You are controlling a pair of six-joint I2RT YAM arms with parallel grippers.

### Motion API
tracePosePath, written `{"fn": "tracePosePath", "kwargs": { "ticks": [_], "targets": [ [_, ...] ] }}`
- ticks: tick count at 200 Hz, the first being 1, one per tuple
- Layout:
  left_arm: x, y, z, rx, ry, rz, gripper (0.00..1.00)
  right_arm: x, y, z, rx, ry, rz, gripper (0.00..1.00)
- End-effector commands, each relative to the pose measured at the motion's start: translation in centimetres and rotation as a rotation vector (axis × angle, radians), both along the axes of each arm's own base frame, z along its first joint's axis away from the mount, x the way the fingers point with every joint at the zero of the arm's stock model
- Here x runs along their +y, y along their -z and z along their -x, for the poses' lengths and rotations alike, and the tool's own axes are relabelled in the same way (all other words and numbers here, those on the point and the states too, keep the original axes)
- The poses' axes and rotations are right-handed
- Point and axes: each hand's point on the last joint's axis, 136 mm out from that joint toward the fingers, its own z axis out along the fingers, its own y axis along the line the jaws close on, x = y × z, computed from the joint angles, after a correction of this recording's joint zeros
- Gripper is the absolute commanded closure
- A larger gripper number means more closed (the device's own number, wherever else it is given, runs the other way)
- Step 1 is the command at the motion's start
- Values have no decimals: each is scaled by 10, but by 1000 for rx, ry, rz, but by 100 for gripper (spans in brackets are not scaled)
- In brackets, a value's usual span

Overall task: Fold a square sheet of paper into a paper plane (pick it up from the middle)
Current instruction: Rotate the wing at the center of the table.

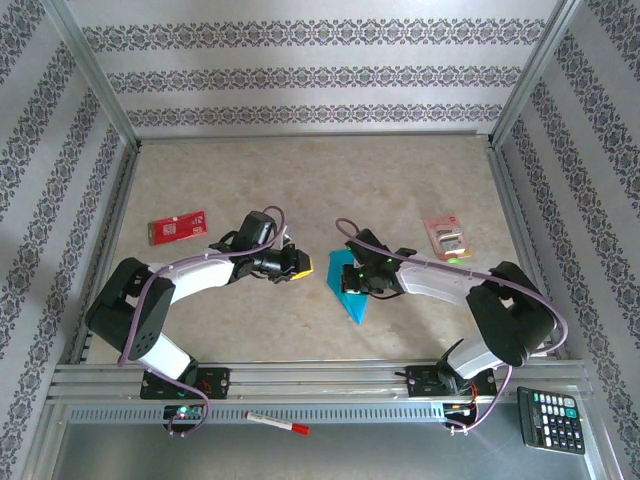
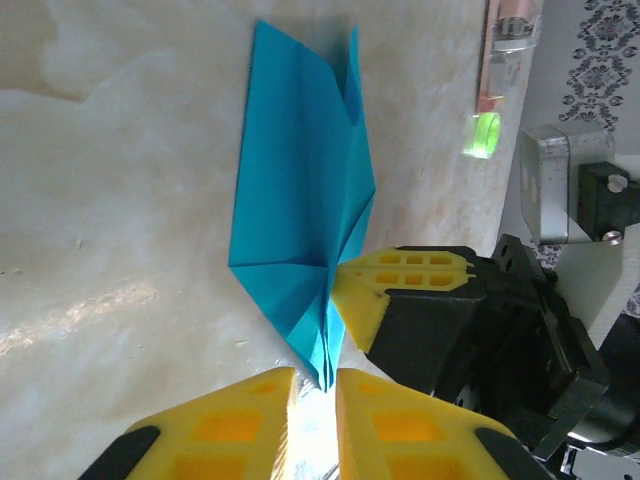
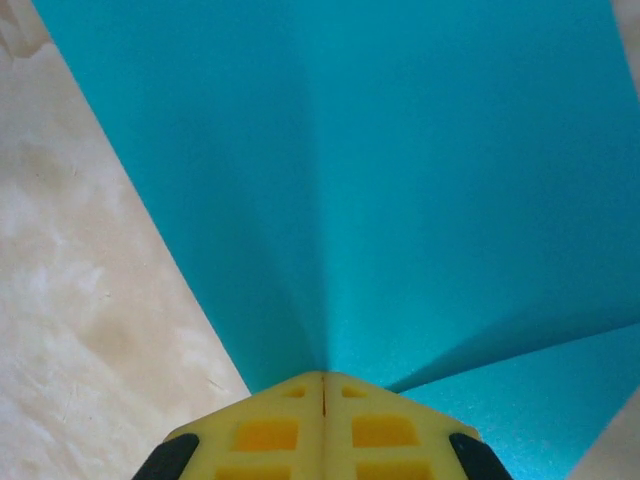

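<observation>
Closed finger to finger, the right gripper (image 3: pixel 323 385) shows no gap at its seam. The teal paper plane (image 2: pixel 295 190) spreads out from right at the fingertips, so I read this as a pinch on the paper's edge, not a bare press. The left gripper (image 2: pixel 316 405) has its fingers drawn nearly together, with a thin bright slit between them. I see nothing in that slit, and it looks empty-handed.

The paper plane is a partly folded, creased wedge lying on the beige table (image 1: pixel 300 180), about midway between the two arms. From above, it lies just to the right of the left gripper, with a small strip of table between them, and under the tip of the right gripper, which reaches in from the right. Its long axis runs roughly far to near, leaning slightly right at the near end, where it narrows.

In the left wrist view that axis leads almost straight away from the left fingers. One sharp end lies just ahead of the slit, and the right gripper's yellow finger (image 2: pixel 400 285) touches the side edge where the creases meet. The right arm is therefore the one on the paper, while the left is close beside it and lined up with the pointed end.

My judgement is that the coming move depends on this line-up. The right gripper can anchor the side edge while the left takes or presses the pointed end along the long axis, and its gap is already wide enough to take the thin paper. Thin paper held at one edge may swivel or buckle if it is pushed off-axis.
</observation>
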Motion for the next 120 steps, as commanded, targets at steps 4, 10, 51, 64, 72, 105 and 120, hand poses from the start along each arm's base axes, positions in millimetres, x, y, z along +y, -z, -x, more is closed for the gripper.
{"fn": "tracePosePath", "kwargs": {
  "ticks": [4,10,51,64,72,105,120],
  "targets": [
    [-14,-15,-5,-11,26,51,85,14,9,1,6,25,-50,97],
    [-16,-15,-5,-7,31,53,85,14,12,1,8,36,-50,98],
    [-33,-4,-12,54,48,90,88,24,21,3,-8,106,-68,99],
    [-37,2,-14,71,60,74,88,26,23,4,-20,149,-75,100],
    [-38,7,-16,87,62,62,89,27,25,6,-20,179,-86,100],
    [-43,27,-26,106,88,14,89,42,27,7,-37,257,-158,100],
    [-43,42,-28,133,97,-11,89,50,26,6,-43,266,-179,100]
  ]
}}
